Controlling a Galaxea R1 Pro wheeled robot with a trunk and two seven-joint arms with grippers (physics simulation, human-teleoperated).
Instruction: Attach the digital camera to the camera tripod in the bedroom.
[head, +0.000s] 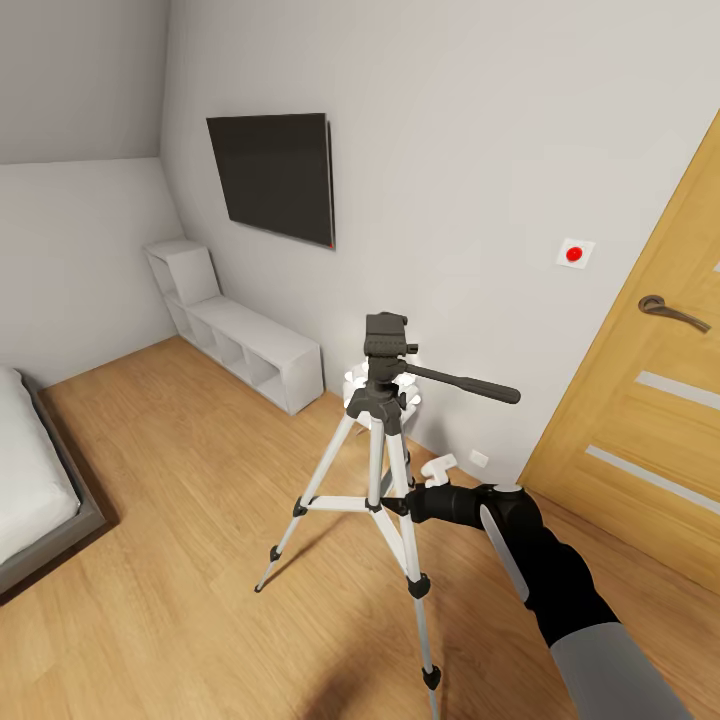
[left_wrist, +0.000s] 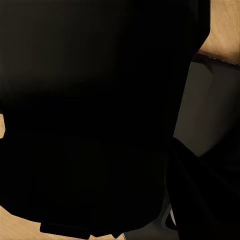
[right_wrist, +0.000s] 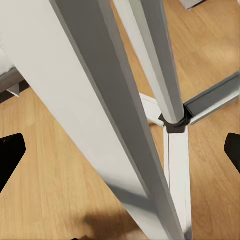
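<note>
Near the middle of the wood floor (head: 170, 480), the camera tripod (head: 378, 450) stands upright on three spread silver legs, its black pan head topmost and its long handle pointing toward 3 o'clock. From 5 o'clock the right arm reaches in, and the right gripper (head: 418, 500) sits at the legs beside the centre brace. Seen from the wrist, its black fingertips (right_wrist: 11, 155) are spread wide apart, a leg (right_wrist: 107, 115) passing between them without visible contact. Dark, close surfaces crowd the left wrist camera, so that gripper's state cannot be told. Behind the tripod hang a wall TV (head: 272, 175) and, at 3 o'clock, a wooden door (head: 650, 360).
</note>
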